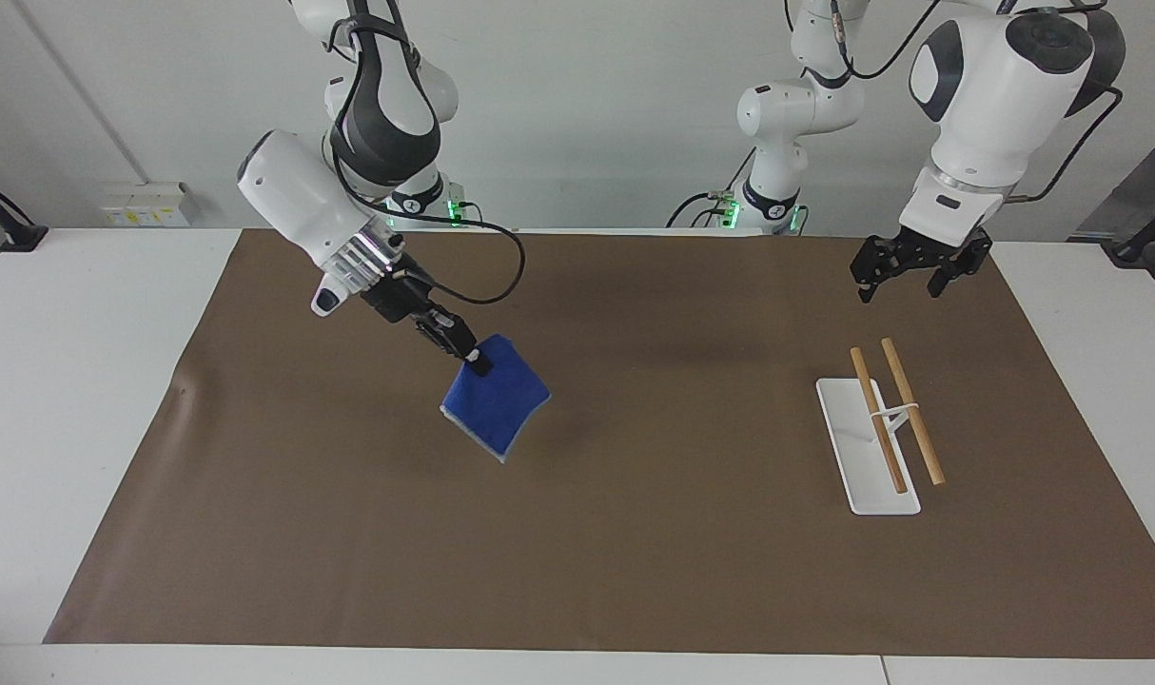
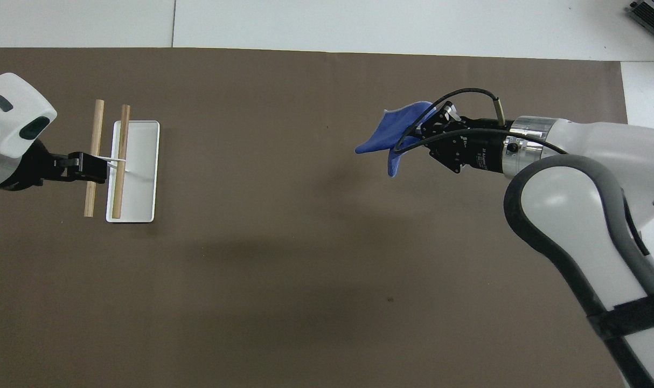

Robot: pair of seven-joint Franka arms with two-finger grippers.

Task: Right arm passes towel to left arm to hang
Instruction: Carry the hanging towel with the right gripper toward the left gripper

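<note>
The right gripper (image 1: 476, 361) has its fingers pinched tight on 1 corner of the blue towel (image 1: 497, 400), so the cloth hangs off them in the air over the brown mat (image 1: 635, 571), clear of it and roughly mid-way toward the middle of the bench (image 1: 83, 400). The right arm (image 1: 311, 205) slants down to it from its own end.

For the handover, I'd say the trick is to carry the towel over to where the left gripper can meet it, with the free lower edge presented as a flat flap instead of a bunched lump. The left one should bite a different corner, well away from the right fingers, and the right one shouldn't let go until that bite is solid.

The left gripper (image 1: 906, 266) waits up over the mat by the rack (image 1: 882, 428), a white base carrying 2 wooden rods. Its fingers look spread and empty.

View differences: the facing view shows the towel is properly airborne and hanging as a diamond. The overhead view shows the towel (image 2: 394, 134) curled and edge-on, and makes the left gripper (image 2: 90, 167) look like it sits on the rods (image 2: 94, 156), which the facing view shows it doesn't.
</note>
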